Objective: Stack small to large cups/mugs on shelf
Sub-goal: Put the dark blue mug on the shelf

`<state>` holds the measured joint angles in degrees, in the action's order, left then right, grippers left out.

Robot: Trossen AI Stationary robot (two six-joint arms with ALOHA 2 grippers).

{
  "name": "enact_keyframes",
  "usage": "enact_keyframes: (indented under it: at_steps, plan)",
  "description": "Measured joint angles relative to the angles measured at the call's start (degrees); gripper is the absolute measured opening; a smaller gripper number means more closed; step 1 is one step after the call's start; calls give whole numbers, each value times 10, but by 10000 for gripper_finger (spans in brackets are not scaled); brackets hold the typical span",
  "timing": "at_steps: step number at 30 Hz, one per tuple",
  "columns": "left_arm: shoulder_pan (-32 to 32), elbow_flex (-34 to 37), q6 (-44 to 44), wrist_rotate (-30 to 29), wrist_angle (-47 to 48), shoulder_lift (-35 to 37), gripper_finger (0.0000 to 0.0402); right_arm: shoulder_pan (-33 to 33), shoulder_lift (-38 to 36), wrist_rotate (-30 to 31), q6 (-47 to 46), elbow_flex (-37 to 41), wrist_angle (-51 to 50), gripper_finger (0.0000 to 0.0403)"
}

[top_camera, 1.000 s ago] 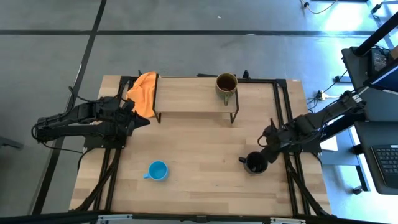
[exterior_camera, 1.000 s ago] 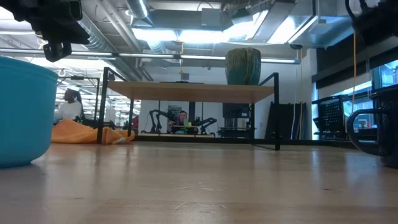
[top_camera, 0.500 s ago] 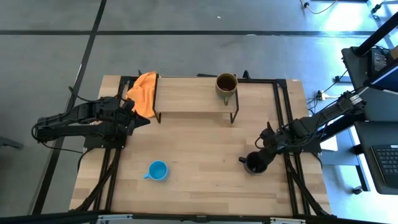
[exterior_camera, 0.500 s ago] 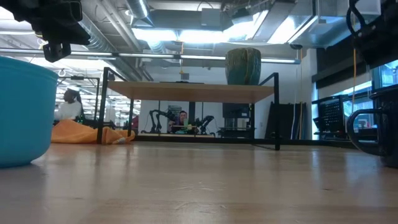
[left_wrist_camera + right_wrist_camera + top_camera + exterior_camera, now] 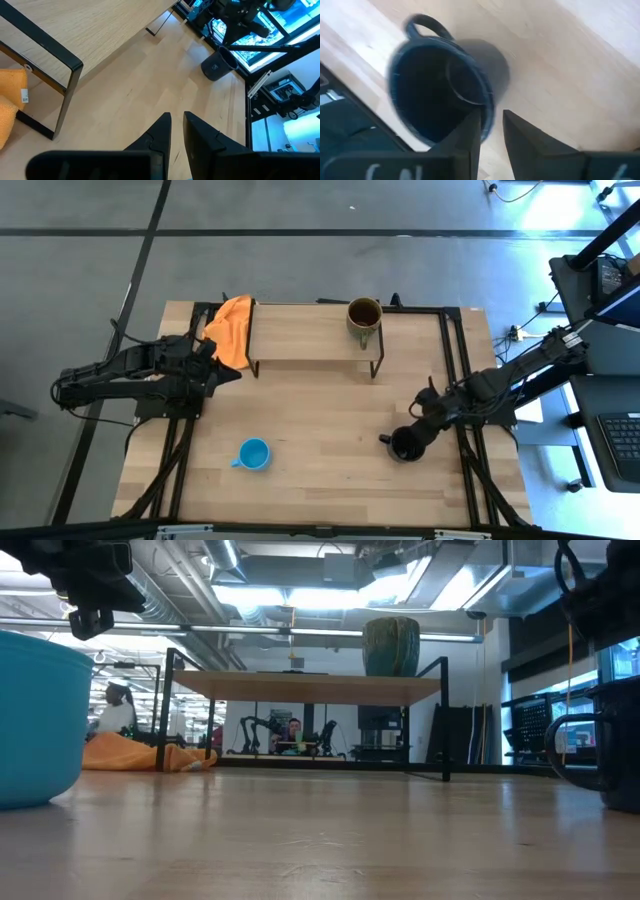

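Note:
The olive-brown mug (image 5: 364, 318) stands upright on the shelf (image 5: 300, 335) near its right end. The light blue mug (image 5: 254, 454) stands on the tabletop at the near left and fills the low view's left edge (image 5: 35, 720). The black mug (image 5: 404, 444) is at the near right, with its handle toward the table's left, and my right gripper (image 5: 425, 430) is part open over its rim. My left gripper (image 5: 232, 375) is shut and empty, held above the table by the shelf's left end. My right gripper straddles the black mug's rim (image 5: 489, 116) on the side away from the handle, with one finger (image 5: 470, 137) inside the mug and one (image 5: 520, 137) outside. The fingers slant down from the table's right. Whether the mug's base is off the table, I cannot tell.
An orange cloth (image 5: 232, 328) lies at the shelf's left end. Black rails (image 5: 455, 370) run along the table's sides. There is bare tabletop between the two mugs and in front of the shelf. A person (image 5: 115, 710) shows in the room beyond.
My right gripper has moved a little toward the table's left edge, and the black mug has gone with it. In the low view the mug and its handle have come farther into the picture from the right.

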<state>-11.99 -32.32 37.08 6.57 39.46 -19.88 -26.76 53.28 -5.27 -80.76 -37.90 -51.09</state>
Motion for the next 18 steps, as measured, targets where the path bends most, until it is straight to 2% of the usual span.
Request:
enact_keyframes:
  at_steps: [18]
  plan:
    - [0, 0, 0, 0, 0, 0, 43, 0, 57, 1, 16, -8, 27, 83]
